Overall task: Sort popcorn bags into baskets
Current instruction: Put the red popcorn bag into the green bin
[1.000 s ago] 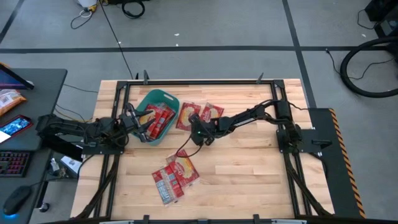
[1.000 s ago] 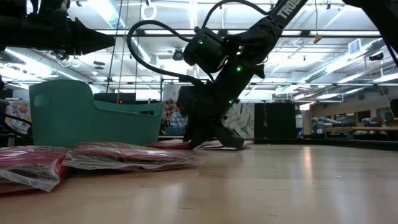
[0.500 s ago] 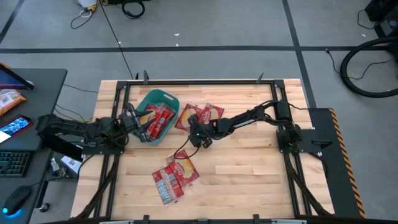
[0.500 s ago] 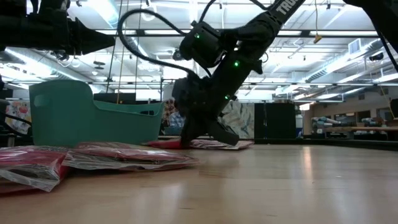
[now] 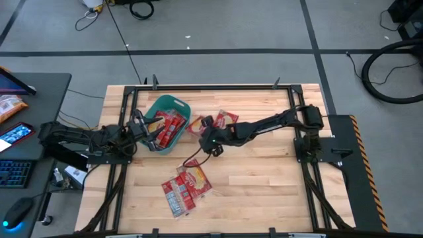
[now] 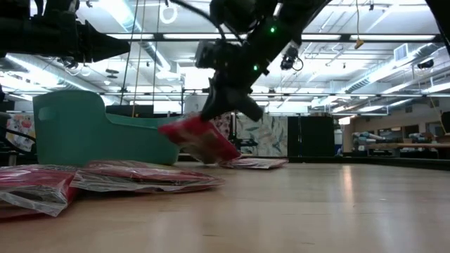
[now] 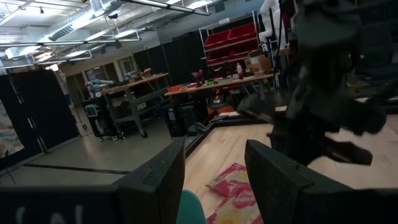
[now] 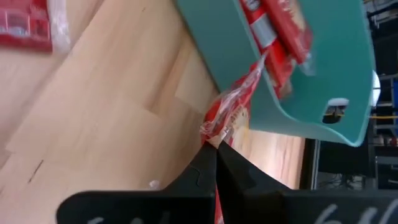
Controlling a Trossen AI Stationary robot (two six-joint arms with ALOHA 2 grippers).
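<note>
1. Wooden table (image 5: 264, 178): work surface carrying all items; both arms reach in from its sides.
2. Teal basket (image 5: 173, 104): sits toward the left half of the table, already holding several red popcorn packets. It lies just to the left of the right gripper, so a short leftward carry appears to be what the coming move calls for.
3. Left arm: waits at the basket's left edge, its left gripper (image 5: 143, 125) with fingers parted, holding nothing.
4. Right gripper (image 5: 203, 132): reaches across from the right side, fingers clamped on the edge of one packet; it is the gripper that has the load.
5. Held popcorn bag (image 6: 200, 138): lifted clear of the table, hanging tilted below the fingers, with its free end toward the basket wall; the right wrist view shows it just beside the rim.
6. Loose popcorn bags (image 5: 187, 187): a small pile nearer the front edge; one more bag (image 5: 225, 119) lies just beyond the right gripper.
</note>
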